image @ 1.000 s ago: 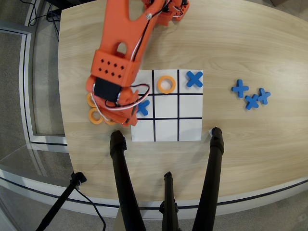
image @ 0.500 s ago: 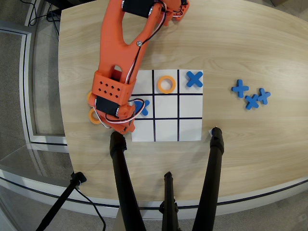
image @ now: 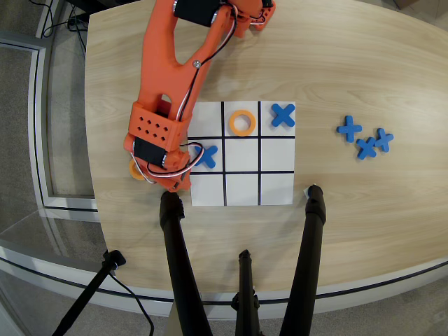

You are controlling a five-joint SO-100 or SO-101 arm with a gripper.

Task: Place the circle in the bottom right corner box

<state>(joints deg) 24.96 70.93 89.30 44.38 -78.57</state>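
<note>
The white 3x3 board [image: 241, 153] lies in the middle of the wooden table. One orange ring [image: 242, 122] lies in its top middle cell. Blue X pieces lie in the top right cell [image: 283, 115] and the middle left cell [image: 205, 155]. The bottom right corner box [image: 276, 189] holds nothing. My orange arm reaches down past the board's left edge, with the gripper [image: 170, 182] low over the table there. Part of another orange ring [image: 135, 170] shows just left of the gripper, mostly hidden under it. The arm's body hides the jaws.
Three loose blue X pieces [image: 365, 140] lie on the table to the right of the board. Black tripod legs [image: 175, 259] [image: 309, 245] stand on the table at the board's front edge. The table's curved edge runs along the left and front.
</note>
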